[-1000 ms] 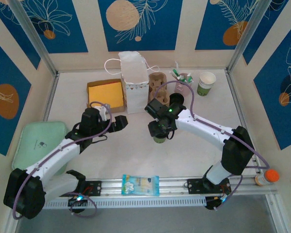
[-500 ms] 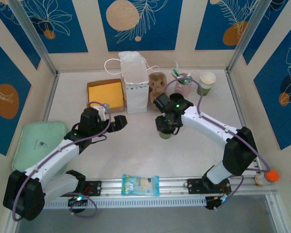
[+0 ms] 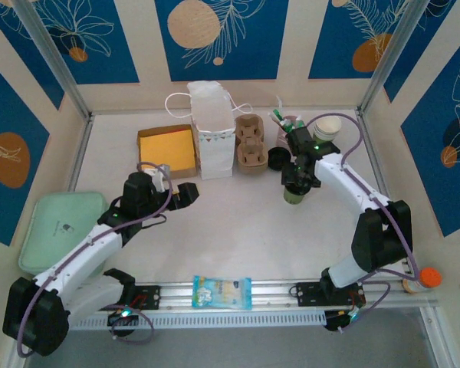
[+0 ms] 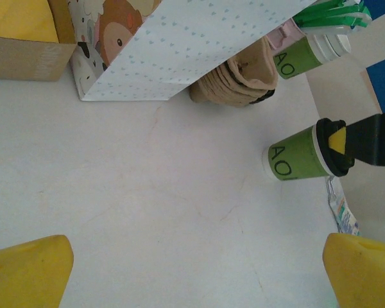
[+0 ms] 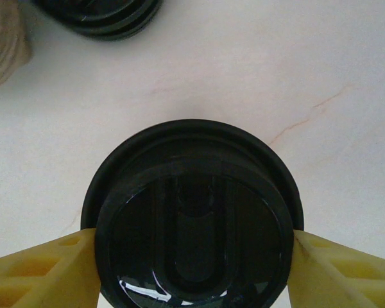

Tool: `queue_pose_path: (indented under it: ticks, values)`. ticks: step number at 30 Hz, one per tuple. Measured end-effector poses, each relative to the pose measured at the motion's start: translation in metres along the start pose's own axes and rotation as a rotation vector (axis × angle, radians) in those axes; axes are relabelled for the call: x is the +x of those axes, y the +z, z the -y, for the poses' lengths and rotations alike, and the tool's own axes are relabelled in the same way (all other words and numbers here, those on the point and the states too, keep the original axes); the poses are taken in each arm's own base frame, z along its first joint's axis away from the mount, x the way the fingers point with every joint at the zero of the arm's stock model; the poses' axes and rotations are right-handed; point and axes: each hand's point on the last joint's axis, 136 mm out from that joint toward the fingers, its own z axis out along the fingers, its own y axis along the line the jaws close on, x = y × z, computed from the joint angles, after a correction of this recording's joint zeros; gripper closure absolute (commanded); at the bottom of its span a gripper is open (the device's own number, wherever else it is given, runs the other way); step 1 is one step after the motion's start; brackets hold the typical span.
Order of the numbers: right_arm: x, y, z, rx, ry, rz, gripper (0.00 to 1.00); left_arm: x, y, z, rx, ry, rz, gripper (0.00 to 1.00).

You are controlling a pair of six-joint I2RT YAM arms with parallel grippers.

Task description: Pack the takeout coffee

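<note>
- on the right half of the table (image 3: 215, 245), the takeout coffee (image 4: 294, 160) is held upright in the right gripper (image 3: 294, 190), whose yellow fingers (image 5: 45, 269) are pressed against both sides of its black lid (image 5: 192, 237).
- whether the cup's base touches the surface cannot be told.
- the cup's long axis is vertical, and it is gripped from above, at the top.
- the cup carrier (image 3: 251, 143) lies to the left of the held cup and a little farther back, with a stack of spare lids (image 3: 277, 159) between them; the white paper bag (image 3: 212, 130) stands just beside the carrier on its left.
- the right arm is judged the nearer one, and a rightward, slightly rearward carry is under way.
- the left gripper (image 3: 190, 192) is spread wide with nothing in it, well apart from the cup.
- the surface is flat and pale, and the space is closed in by patterned walls; a second, open cup (image 3: 326, 130) stands near the far right corner.
</note>
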Motion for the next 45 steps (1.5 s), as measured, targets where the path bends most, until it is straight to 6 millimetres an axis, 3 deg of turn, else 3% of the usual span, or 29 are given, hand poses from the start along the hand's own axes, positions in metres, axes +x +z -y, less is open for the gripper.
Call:
queue_pose_path:
  ticks: [10, 15, 20, 33, 39, 45]
  values:
    - [-0.033, 0.013, 0.074, 0.092, 0.184, -0.001, 0.32, 0.0, -0.005, 0.001, 0.003, 0.006, 0.008, 0.0]
    - [-0.036, 0.016, 0.095, 0.114, 0.238, -0.009, 0.32, 0.002, -0.006, -0.002, -0.006, 0.007, 0.003, 0.0]
    - [-0.035, 0.015, 0.095, 0.112, 0.235, -0.015, 0.31, 0.002, -0.006, -0.003, -0.009, 0.012, 0.003, 0.0]
    - [-0.035, 0.01, 0.096, 0.105, 0.228, -0.03, 0.18, 0.001, -0.009, -0.003, -0.006, 0.014, 0.007, 0.0]
    - [-0.047, -0.008, 0.096, 0.097, 0.233, 0.003, 0.16, 0.001, -0.013, -0.002, -0.006, 0.016, 0.012, 0.0]
    - [-0.06, -0.047, 0.081, 0.022, 0.222, 0.09, 0.2, 0.001, -0.015, -0.005, -0.017, 0.018, 0.007, 0.0]
